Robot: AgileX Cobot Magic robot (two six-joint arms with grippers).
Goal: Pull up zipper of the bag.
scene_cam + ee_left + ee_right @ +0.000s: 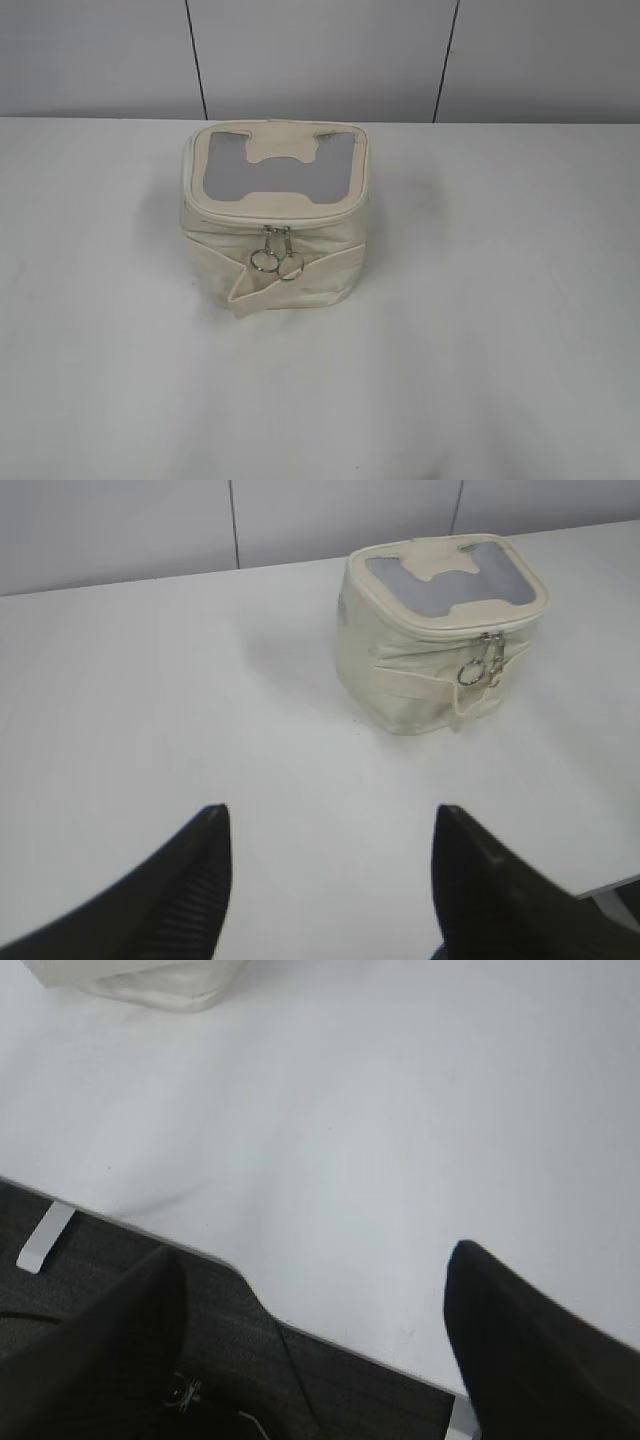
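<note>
The cream boxy bag (275, 215) stands upright on the white table, grey lid panel (270, 170) on top. The zipper (275, 213) runs round the lid's rim; its two metal sliders with silver ring pulls (275, 255) hang together at the front middle, above the cream strap. In the left wrist view the bag (440, 630) is far ahead to the right, ring pulls (480, 665) visible. My left gripper (330, 825) is open and empty, well short of the bag. My right gripper (315, 1260) is open and empty over the table's front edge; only the bag's bottom corner (150, 985) shows there. Neither gripper appears in the exterior view.
The white table (500, 300) ends at a grey panelled wall (320, 55) behind the bag. In the right wrist view the table's front edge (300, 1325) runs diagonally, with dark floor and a white table leg (45, 1235) below it.
</note>
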